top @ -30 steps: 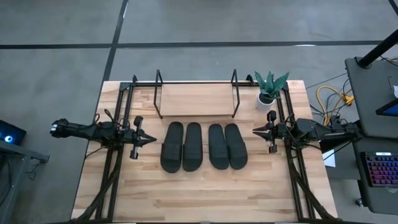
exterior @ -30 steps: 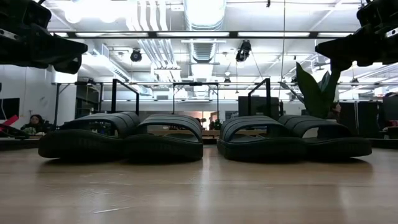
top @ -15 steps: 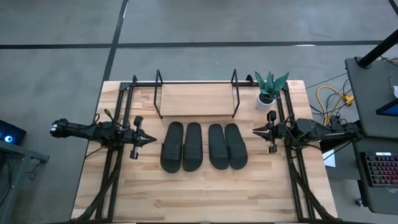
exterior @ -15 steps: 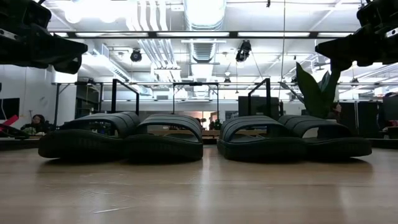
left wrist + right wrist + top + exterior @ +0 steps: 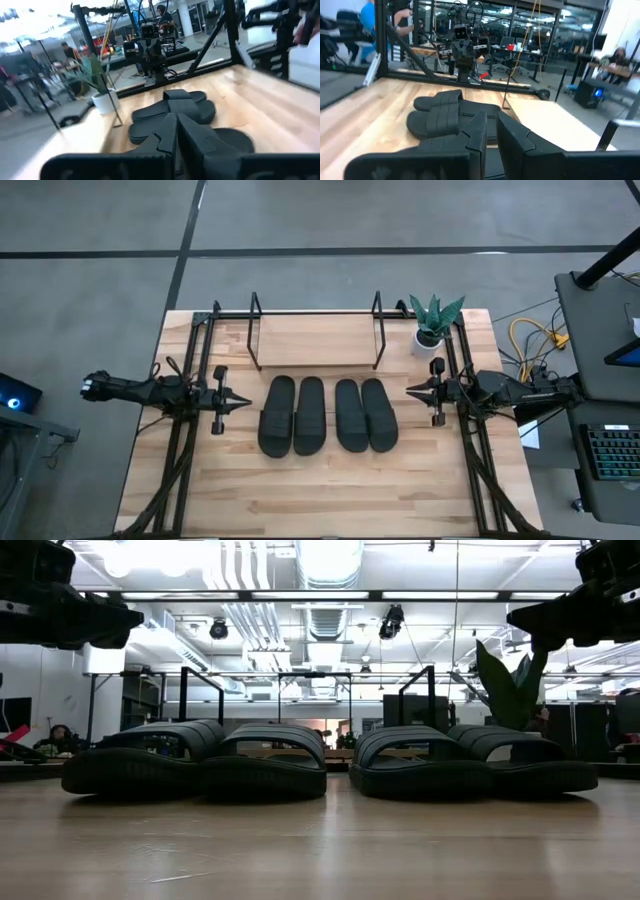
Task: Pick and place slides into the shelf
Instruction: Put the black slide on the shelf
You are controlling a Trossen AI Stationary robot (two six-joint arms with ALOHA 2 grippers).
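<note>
- Left gripper (image 5: 238, 402) hovers above the table (image 5: 300, 490) left of the slides, fingers pressed together, holding nothing
- Four black slides (image 5: 325, 415) lie side by side mid-table, just in front of the shelf
- The shelf (image 5: 315, 340) stands at the table's far edge
- Right gripper (image 5: 412, 390) hovers right of the slides, fingers nearly closed, a thin gap between them, holding nothing

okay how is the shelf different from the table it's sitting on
The shelf is a small board, bare of sandals, with black wire end frames; the table is a far larger plank top with no such frames. The shelf sits along the far edge, while the table carries all four slides, a potted plant and the shelf itself. Both are light wood and rectangular.
</note>
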